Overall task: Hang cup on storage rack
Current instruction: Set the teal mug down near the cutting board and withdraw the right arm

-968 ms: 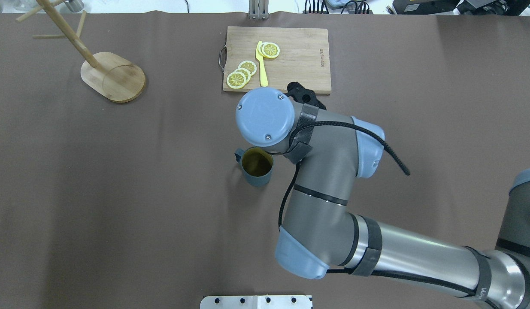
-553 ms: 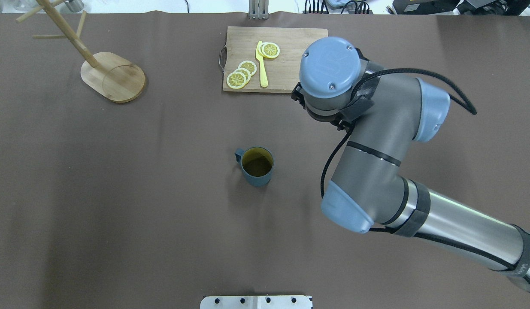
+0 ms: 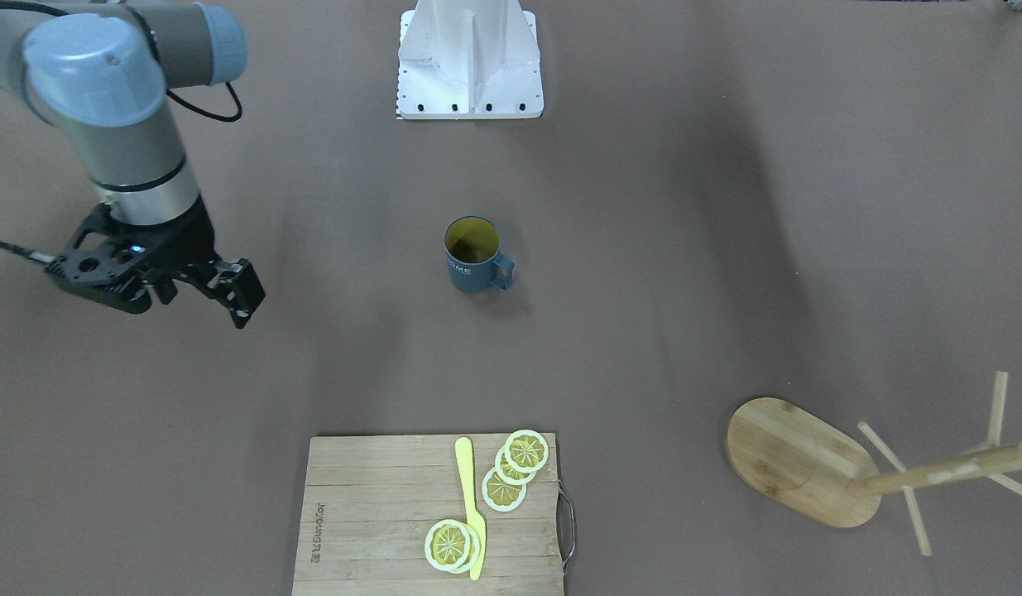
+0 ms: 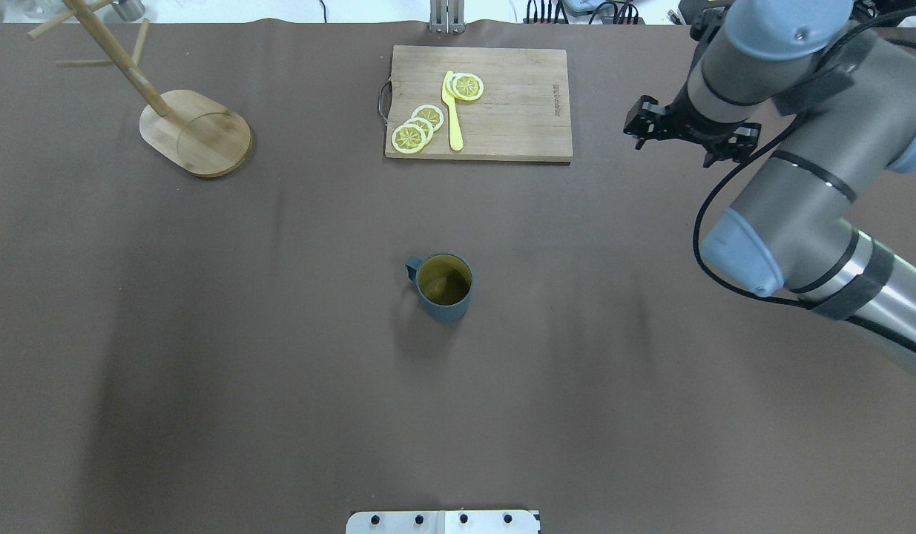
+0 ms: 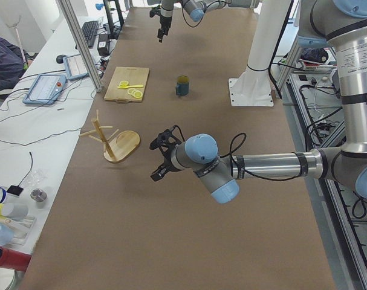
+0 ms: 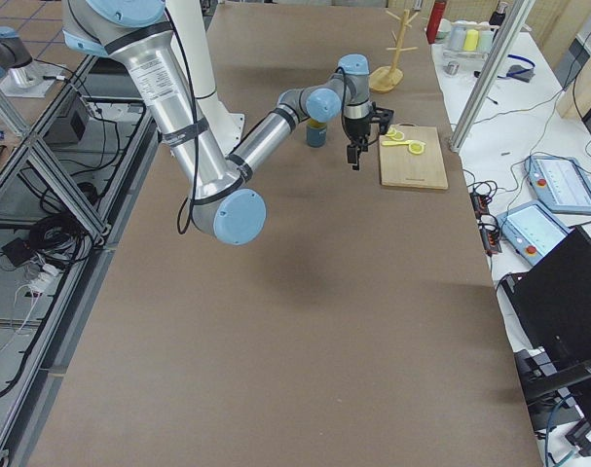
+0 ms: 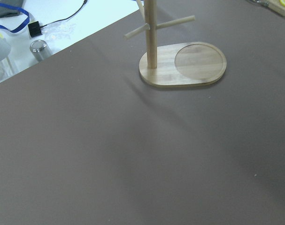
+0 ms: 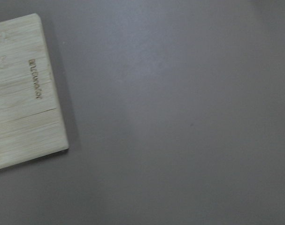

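Brown covering spreads over the whole counter (image 4: 205,371), and the cup (image 4: 443,285) stands upright near its middle, open mouth up and mustard-yellow inside showing, its handle turned toward the robot's left. The storage rack (image 4: 196,132) stands on its oval base at the counter's far left corner, well apart from the cup, with the post rising from one end of the base and thin pegs angling off it. At the middle of the far edge lies a wooden cutting board (image 4: 517,111) carrying lemon slices (image 4: 417,127) and a yellow knife (image 4: 452,111). The right claw (image 3: 200,298) hangs above bare counter beyond the board's right-hand end, well back from the far edge, fingers spread apart with nothing between them; its wrist camera looks down on the right-hand end of the board and the brown surface beside it. The left claw (image 5: 156,160) hovers above the counter toward the left end, on the robot's side of the rack, and its wrist camera faces the rack's base and post. Its fingers are spread apart.
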{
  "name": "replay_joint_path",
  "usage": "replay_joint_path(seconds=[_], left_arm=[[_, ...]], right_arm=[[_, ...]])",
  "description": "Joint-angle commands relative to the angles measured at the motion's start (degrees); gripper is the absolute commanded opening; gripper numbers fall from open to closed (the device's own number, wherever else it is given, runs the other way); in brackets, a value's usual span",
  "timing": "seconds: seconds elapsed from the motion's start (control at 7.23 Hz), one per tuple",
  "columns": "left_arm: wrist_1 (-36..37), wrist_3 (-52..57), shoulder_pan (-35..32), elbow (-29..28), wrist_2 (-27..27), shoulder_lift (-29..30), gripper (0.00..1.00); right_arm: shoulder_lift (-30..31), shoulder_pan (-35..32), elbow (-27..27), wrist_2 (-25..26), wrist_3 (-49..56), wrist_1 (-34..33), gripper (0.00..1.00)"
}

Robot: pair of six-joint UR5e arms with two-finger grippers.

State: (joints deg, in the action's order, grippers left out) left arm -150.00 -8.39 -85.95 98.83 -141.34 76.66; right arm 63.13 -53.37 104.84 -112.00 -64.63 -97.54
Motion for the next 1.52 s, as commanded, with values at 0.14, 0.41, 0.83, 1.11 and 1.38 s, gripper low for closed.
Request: replay_joint_path(seconds=[0.14,0.41,0.83,1.11,1.38], left_arm=[[-4.3,-14.7,7.7,2.8,1.0,3.7,0.98],[-4.3,-21.7,17.2,4.0,10.1,7.3,0.98],[-4.1,-28.6,29.8,4.1,22.2,12.6,0.98],[-3.6,-32.2,41.2,3.4,33.6,16.8,0.98],[-2.8,-32.9,50.1,-1.3,42.9,23.7,0.98]], right_arm=[[11.8,-15.4,-0.1,-11.3,29.0,2.4,1.0],[19.0,-25.6,-1.5,-16.9,46.5,3.6,1.0],[26.7,-34.1,-4.6,-19.1,60.7,3.7,1.0],[29.7,-35.0,-4.8,-19.0,62.3,3.7,1.0],[30.3,-35.0,-4.9,-18.9,61.9,3.8,1.0]])
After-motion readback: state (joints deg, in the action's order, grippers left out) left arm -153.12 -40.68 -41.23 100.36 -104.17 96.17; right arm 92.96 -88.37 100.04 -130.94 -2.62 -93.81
